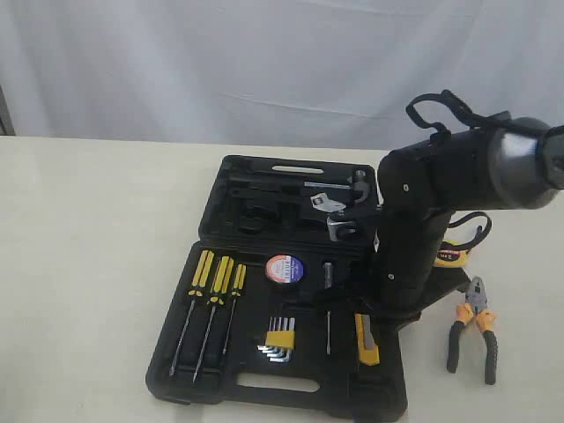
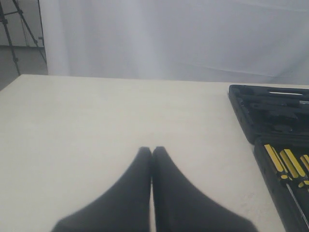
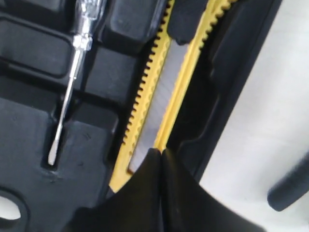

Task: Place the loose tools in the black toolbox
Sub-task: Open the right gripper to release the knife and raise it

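The black toolbox (image 1: 176, 388) lies open at the table's middle. In its lower half, the black tape roll (image 1: 284, 268) sits in a slot and the yellow utility knife (image 1: 367, 339) lies at the right edge. My right gripper (image 3: 161, 151) is shut and empty, its tips just over one end of the knife (image 3: 164, 82). The pliers (image 1: 472, 328) with orange-and-black handles lie on the table right of the box. The yellow tape measure (image 1: 451, 256) peeks out behind the right arm. My left gripper (image 2: 152, 149) is shut above bare table, left of the toolbox (image 2: 251, 130).
Three yellow-and-black screwdrivers (image 1: 211, 304) and a yellow-clipped hex key set (image 1: 280, 339) fill slots in the box. A thin clear-handled screwdriver (image 3: 72, 82) lies beside the knife. The lid half holds metal tools (image 1: 330, 198). A white curtain hangs behind.
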Tool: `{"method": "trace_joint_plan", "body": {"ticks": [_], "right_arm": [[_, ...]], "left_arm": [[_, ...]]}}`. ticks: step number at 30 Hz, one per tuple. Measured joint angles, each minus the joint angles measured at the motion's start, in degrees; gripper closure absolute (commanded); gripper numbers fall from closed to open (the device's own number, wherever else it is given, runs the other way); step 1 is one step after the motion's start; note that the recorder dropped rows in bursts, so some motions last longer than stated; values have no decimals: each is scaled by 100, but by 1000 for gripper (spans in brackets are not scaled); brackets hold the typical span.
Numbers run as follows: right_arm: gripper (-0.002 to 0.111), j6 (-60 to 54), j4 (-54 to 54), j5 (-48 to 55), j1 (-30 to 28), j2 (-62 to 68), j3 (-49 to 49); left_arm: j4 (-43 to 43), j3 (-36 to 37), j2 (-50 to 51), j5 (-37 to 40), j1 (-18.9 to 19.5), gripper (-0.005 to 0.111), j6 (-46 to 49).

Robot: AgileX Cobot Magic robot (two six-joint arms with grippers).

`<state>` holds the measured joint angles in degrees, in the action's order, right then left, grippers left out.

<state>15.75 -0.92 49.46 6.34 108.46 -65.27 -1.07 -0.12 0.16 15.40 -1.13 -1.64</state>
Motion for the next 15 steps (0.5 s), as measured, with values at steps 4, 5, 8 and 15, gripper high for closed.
{"method": "trace_joint_plan", "body": {"ticks": [4, 5, 8, 15], "right_arm": [[109, -25, 0, 6, 0, 124, 0], [109, -36, 0, 6, 0, 121, 0], [109, -58, 0, 6, 0, 129, 0], [109, -71, 0, -16, 0, 117, 0]], "left_arm": [[0, 0, 0, 0, 0, 107, 0], [0, 0, 0, 0, 0, 107, 0], [0, 0, 0, 0, 0, 107, 0], [0, 0, 0, 0, 0, 107, 0]]}}
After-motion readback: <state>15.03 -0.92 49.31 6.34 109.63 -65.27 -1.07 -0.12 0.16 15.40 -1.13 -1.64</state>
